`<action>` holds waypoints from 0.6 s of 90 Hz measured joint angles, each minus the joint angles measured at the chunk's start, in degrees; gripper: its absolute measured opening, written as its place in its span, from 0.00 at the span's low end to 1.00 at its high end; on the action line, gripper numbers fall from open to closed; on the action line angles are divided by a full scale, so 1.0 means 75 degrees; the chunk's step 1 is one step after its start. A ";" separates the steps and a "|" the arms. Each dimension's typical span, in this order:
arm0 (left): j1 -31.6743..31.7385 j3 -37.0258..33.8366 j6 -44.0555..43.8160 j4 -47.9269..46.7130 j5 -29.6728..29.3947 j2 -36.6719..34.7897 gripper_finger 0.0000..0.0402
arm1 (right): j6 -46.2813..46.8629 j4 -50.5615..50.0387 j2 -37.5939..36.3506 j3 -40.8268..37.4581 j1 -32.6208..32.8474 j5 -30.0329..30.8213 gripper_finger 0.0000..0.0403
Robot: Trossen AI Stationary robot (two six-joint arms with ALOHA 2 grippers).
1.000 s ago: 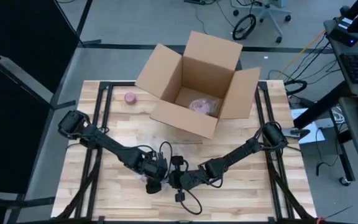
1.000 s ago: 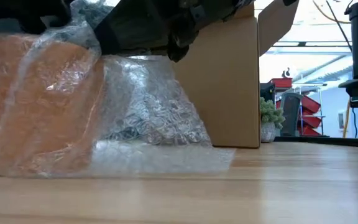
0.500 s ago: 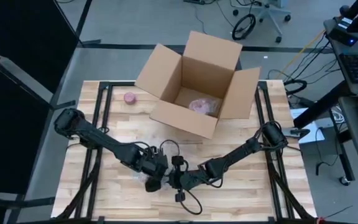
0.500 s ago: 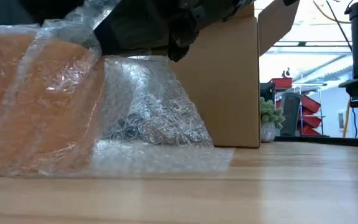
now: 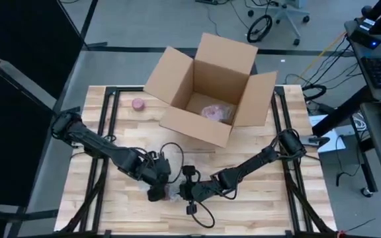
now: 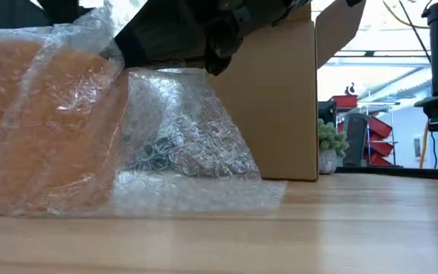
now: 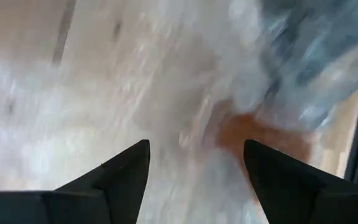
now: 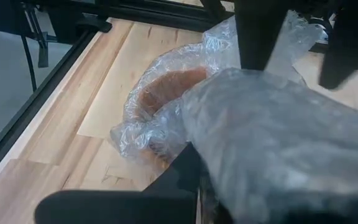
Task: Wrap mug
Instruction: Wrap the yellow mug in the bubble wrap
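An orange mug (image 6: pixel 44 129) stands on the table near its front edge, swathed in clear bubble wrap (image 6: pixel 181 144) that trails off onto the wood beside it. In the right wrist view the mug (image 8: pixel 166 87) shows through the wrap (image 8: pixel 272 137). My left gripper (image 5: pixel 155 192) is open, its fingers (image 8: pixel 260 31) pointing down over the wrapped mug (image 7: pixel 253 134); whether they touch the wrap I cannot tell. My right gripper (image 5: pixel 184 192) sits on the mug's other side, shut on the bubble wrap. My right gripper holds the bubble wrap by a bunched part (image 8: pixel 197 155) next to the mug, coming in low from the table's right. The wrap drapes over the fingers and hides the place of contact. The wrap's lower edge (image 6: pixel 204 194) lies on the table.
An open cardboard box (image 5: pixel 210 89) with a wrapped item inside stands at the far middle of the table. A small pink round thing (image 5: pixel 138 104) lies at the far left. Bare wood stretches to the right of the wrap (image 6: pixel 356 221).
My left gripper has drawn back a little toward the table's left edge, away from the top of the mug. The loose wrap over the mug's top has shifted slightly. The mug and my right gripper have stayed in place.
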 joint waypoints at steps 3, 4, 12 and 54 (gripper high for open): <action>-0.0043 -0.0071 -0.0153 0.0039 0.0003 0.0000 0.62 | 0.0000 0.0000 0.0000 0.0000 0.0002 0.0000 0.00; -0.0055 -0.0098 -0.0174 0.0062 0.0004 -0.0001 0.62 | 0.0000 0.0000 0.0000 0.0000 0.0003 0.0000 0.00; -0.0146 -0.0338 -0.0249 0.0424 0.0011 0.0000 0.62 | 0.0000 0.0000 0.0000 0.0000 0.0000 0.0000 0.00; -0.0161 -0.1727 -0.0820 0.2600 0.0076 0.0772 0.62 | 0.0003 0.0017 0.0006 0.0003 -0.0006 0.0005 0.00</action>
